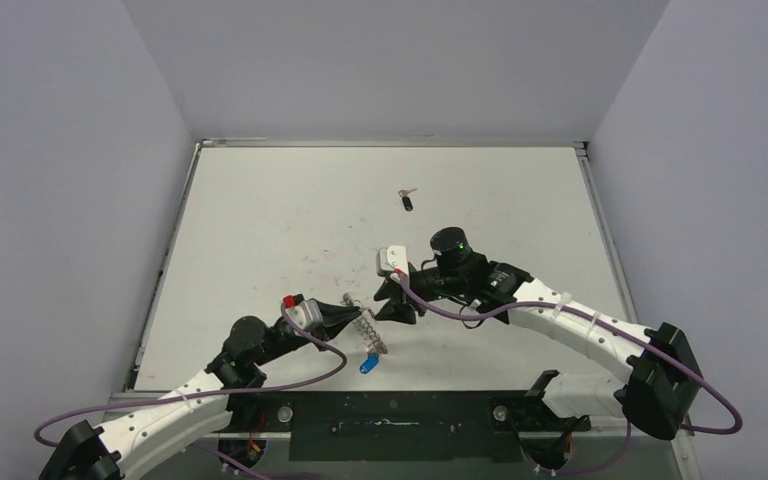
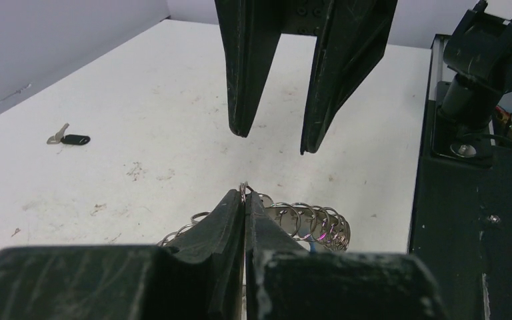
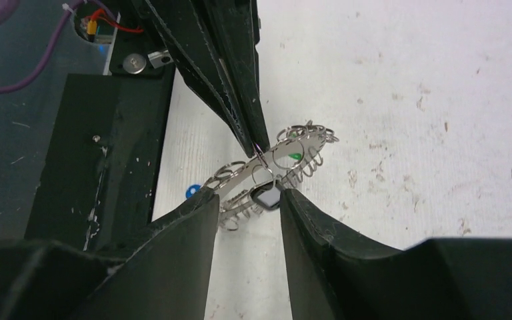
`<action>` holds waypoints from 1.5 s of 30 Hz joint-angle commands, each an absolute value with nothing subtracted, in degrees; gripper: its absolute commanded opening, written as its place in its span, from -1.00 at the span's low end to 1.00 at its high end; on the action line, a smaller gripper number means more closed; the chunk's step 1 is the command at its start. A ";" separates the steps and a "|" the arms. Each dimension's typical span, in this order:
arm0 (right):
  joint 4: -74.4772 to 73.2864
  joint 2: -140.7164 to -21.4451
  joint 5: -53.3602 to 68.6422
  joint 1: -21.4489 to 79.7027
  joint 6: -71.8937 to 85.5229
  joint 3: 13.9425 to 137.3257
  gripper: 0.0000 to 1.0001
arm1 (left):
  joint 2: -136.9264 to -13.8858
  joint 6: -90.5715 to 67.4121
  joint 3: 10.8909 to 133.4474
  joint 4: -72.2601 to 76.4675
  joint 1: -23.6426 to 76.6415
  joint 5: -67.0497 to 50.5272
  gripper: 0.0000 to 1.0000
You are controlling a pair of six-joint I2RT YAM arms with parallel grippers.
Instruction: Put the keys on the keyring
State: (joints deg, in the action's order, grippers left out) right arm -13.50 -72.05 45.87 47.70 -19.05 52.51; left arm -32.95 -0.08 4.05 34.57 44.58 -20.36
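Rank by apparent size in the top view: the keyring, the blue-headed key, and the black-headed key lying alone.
1. keyring, clearly largest.
2-3. blue-headed key and black-headed key: both tiny and look alike, so they are not ranked.

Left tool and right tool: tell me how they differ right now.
The left tool is shut, pinching the rim of the keyring. The right tool has its jaws apart with nothing between them. In the top view the left tool reaches in from the left and the right tool from the right, so they point at each other. Both are black, two-fingered and close to the keyring.
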 commanded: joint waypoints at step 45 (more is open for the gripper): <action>12.98 -76.11 58.44 47.00 -16.92 46.70 -0.69 | -29.69 -3.93 3.51 47.46 44.67 -22.58 -1.00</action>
State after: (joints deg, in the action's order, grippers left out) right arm 6.46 -76.16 55.35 47.22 -18.87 46.89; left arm -30.41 -2.85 2.07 43.07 44.53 -21.52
